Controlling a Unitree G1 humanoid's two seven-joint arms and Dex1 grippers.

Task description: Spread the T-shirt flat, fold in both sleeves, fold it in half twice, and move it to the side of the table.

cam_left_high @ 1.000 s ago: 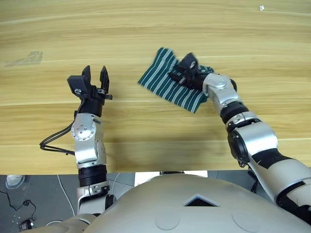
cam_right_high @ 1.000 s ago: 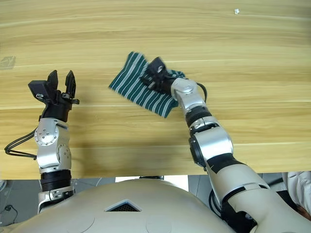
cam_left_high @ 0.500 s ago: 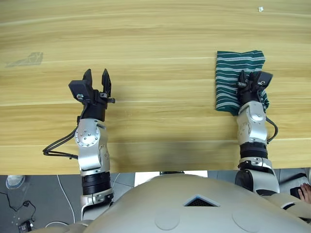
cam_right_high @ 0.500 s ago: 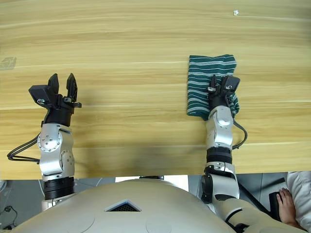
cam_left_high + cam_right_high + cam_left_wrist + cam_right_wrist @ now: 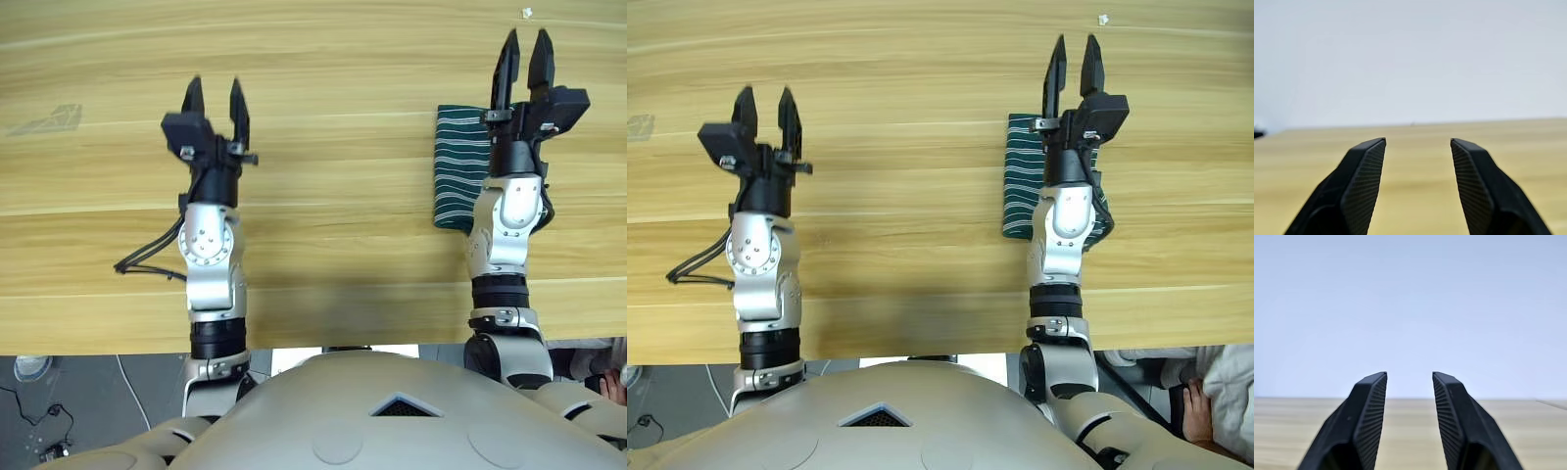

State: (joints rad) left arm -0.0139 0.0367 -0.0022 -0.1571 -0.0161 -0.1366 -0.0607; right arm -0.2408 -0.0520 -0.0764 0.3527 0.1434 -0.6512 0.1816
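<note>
The folded T-shirt (image 5: 453, 166) lies on the right-hand part of the surface (image 5: 323, 88), with the right gripper (image 5: 526, 44) held up over its right edge, the left gripper (image 5: 214, 93) well apart to the left, and a small scrap (image 5: 527, 14) behind, near the far edge.

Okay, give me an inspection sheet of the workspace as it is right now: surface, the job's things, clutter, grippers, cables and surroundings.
Surface: wooden table, with a faint grey patch on its left part.
Job's things: green striped T-shirt lies folded into a small rectangle on the table's right side, partly behind the right arm.
Clutter: one small white scrap at the far right.
Grippers: left gripper open, empty, raised; right gripper open, empty, raised by the T-shirt.
Cables: black cables loop out beside the left forearm.
Surroundings: dark floor below the near table edge; pale wall beyond the table.
</note>
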